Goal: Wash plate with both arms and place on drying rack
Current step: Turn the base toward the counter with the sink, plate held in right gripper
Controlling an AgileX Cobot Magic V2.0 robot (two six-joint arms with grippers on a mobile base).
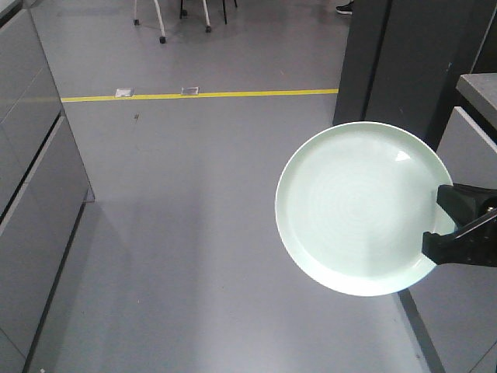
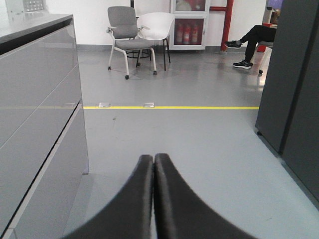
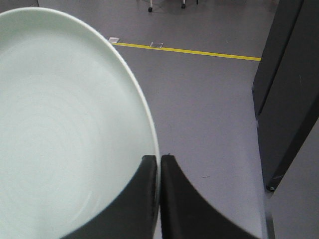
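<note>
Front view alone takes in the whole plate [image 1: 349, 206], glossy pale mint, rim pinched by the right gripper [image 1: 445, 225]; left wrist view shows the left gripper [image 2: 153, 162] pressed closed, holding nothing.

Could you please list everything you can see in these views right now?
plate: one, pale mint green, held in the air above the floor
yellow line: one, yellow, across the grey floor
floor sockets: two, metallic, beside the line
cabinets: grey, along the left side
tall unit: one, dark grey, at the right
grey chair: one, beyond the line
white chair: one, next to the grey chair
seated person: one, dark trousers, far right; only the legs show
left gripper: one, black, shut and empty
right gripper: one, black, shut on the plate's rim
</note>
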